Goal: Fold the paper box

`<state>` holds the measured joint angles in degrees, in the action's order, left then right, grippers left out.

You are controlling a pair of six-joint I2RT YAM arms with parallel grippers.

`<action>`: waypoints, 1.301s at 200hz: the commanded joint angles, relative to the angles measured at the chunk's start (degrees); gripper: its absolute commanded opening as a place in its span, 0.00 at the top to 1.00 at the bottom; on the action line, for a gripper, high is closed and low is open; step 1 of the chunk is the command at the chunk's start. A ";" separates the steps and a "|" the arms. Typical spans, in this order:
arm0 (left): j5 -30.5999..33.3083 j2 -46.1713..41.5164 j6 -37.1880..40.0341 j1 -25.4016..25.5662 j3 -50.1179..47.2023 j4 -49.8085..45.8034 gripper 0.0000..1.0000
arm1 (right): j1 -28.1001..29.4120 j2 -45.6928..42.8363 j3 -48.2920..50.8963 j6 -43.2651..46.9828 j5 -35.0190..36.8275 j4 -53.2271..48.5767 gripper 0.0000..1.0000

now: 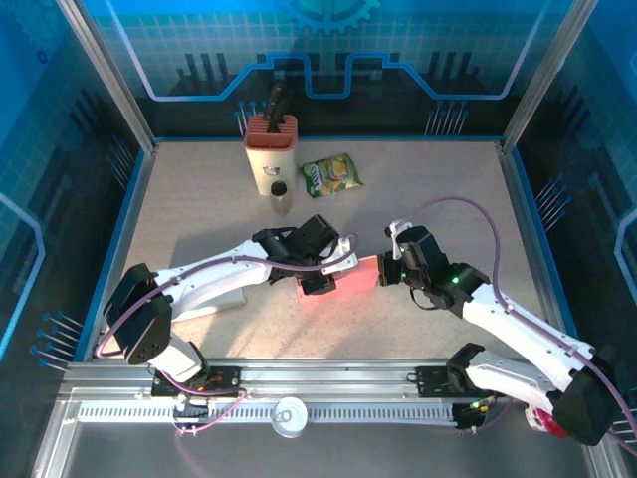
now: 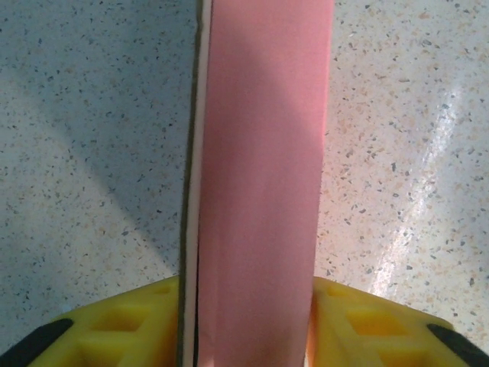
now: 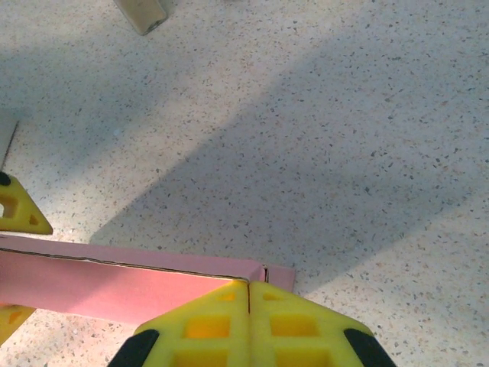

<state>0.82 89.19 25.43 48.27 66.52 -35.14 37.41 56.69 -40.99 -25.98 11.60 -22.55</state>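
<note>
The pink paper box stood near the middle of the speckled table, folded up and held up between the two arms. The left pincer straddled its left end. In the left wrist view its yellow fingers sat close against both faces of the pink box, though it could not be told whether they pressed or merely flanked it. The right pincer had its fingers together, nipping the box's other end (the top edge ran straight into the seam between them). Towards the back of the table, well apart from the box, stood a knife block, a small jar and a green snack bag.
</note>
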 commanded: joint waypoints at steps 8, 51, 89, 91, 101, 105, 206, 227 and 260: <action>0.91 -1.12 -0.80 -0.10 -1.52 1.31 0.57 | 1.77 0.87 1.58 -0.87 3.55 -0.63 1.00; 1.21 -0.32 -0.82 -0.30 -0.90 0.60 0.62 | 4.13 1.27 2.57 -1.44 6.09 0.05 1.00; 2.17 -1.22 -1.98 -0.37 -1.10 1.68 0.54 | 5.28 1.63 2.85 -2.01 8.22 -0.09 1.00; 2.19 -1.34 -2.08 -0.37 -1.06 1.77 0.53 | 5.30 1.53 2.85 -2.05 8.32 -0.12 1.00; 2.63 -2.03 -2.89 -0.37 -1.04 2.06 0.52 | 5.36 1.25 2.61 -2.31 8.67 -0.35 1.00; 2.85 -2.37 -3.24 -0.37 -1.04 2.13 0.51 | 5.41 1.23 2.55 -2.39 8.79 -0.47 1.00; 10.61 -15.88 -24.23 0.63 -5.34 -0.47 0.45 | 6.07 3.31 -1.78 -5.46 8.62 -4.37 1.00; 15.95 -17.99 -28.81 1.98 -6.32 -5.30 0.49 | 6.02 4.03 -2.29 -6.38 8.49 -4.85 1.00; 18.03 -21.84 -33.27 2.57 -9.06 -9.38 0.54 | 6.08 4.27 -3.33 -7.07 8.49 -6.07 1.00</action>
<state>14.70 70.26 -1.65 50.48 59.77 -38.37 42.48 60.25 -42.68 -31.57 19.53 -24.58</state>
